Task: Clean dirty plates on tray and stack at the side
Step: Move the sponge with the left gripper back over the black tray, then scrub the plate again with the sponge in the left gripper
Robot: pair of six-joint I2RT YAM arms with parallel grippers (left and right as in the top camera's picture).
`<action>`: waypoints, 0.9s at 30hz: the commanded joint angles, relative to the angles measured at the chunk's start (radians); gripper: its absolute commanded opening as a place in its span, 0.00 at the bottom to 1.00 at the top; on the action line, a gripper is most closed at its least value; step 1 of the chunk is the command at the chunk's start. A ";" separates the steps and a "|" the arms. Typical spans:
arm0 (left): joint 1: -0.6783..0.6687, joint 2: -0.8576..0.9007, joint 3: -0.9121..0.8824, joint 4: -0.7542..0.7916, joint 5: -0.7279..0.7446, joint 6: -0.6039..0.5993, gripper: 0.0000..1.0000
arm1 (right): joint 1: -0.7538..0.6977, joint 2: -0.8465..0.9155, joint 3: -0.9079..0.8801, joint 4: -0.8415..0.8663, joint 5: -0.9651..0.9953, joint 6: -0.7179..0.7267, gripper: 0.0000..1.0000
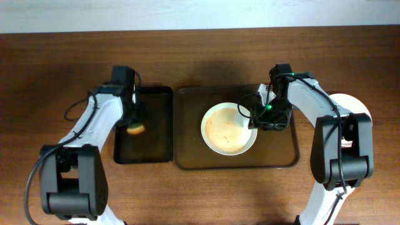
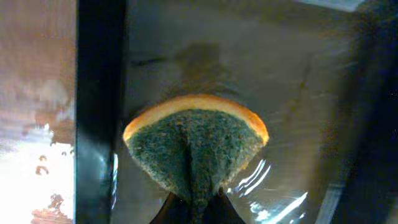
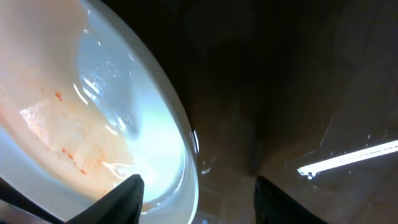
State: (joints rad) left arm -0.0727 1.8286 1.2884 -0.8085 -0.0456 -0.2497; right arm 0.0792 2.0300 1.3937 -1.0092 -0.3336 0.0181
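Note:
A dirty white plate (image 1: 228, 129) with reddish smears lies on the large dark tray (image 1: 287, 156). My right gripper (image 1: 262, 119) is open at the plate's right rim; in the right wrist view the rim (image 3: 180, 143) runs between its two fingers (image 3: 196, 193), one finger over the plate, one over the tray. My left gripper (image 1: 135, 125) is shut on a sponge (image 1: 135, 129), orange with a green scouring face (image 2: 196, 146), held over the smaller dark tray (image 1: 156, 147) on the left.
A clean white plate (image 1: 353, 109) lies on the wooden table at the far right, partly hidden by the right arm. The two trays stand side by side in the table's middle.

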 commanded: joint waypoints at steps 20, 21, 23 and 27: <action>-0.649 0.222 0.023 0.468 0.071 -0.158 0.00 | -0.001 -0.011 -0.003 -0.005 0.007 -0.003 0.47; -0.649 0.232 0.023 0.468 0.071 -0.157 0.00 | -0.001 -0.011 -0.003 -0.005 0.007 -0.003 0.47; -0.645 0.229 0.023 0.466 0.021 -0.145 0.00 | -0.001 -0.011 -0.003 -0.005 0.007 -0.003 0.47; -0.614 0.223 0.025 0.428 -0.112 -0.115 0.00 | -0.001 -0.011 -0.003 -0.005 0.008 -0.003 0.47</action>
State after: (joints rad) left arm -0.7139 2.0480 1.3163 -0.3519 -0.0555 -0.3866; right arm 0.0792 2.0300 1.3937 -1.0134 -0.3332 0.0189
